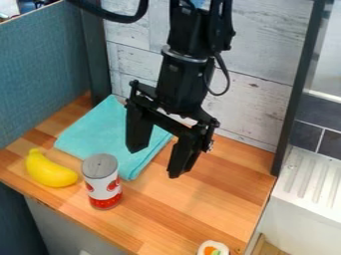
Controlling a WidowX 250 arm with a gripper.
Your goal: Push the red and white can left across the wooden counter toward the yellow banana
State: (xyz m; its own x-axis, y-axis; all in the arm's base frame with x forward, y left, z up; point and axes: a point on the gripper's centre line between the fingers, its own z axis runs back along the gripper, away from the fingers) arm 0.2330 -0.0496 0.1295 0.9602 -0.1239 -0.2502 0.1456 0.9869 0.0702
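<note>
Countertop (220, 199) is stretching beneath everything, and the black two-finger gripper (158, 163) is hanging above it, its fingers standing wide apart with nothing between them. The folded turquoise cloth (100, 132) is lying nearest, below the gripper and toward the view's left, one fingertip overlapping it in view. The red-and-white can (102, 188) is standing upright at the cloth's near edge, down and left of the gripper, its long axis pointing up. Left of the can, the yellow banana (50, 172) is slanting down rightward; the sushi piece (213, 248) is sitting at the bottom edge.
</note>
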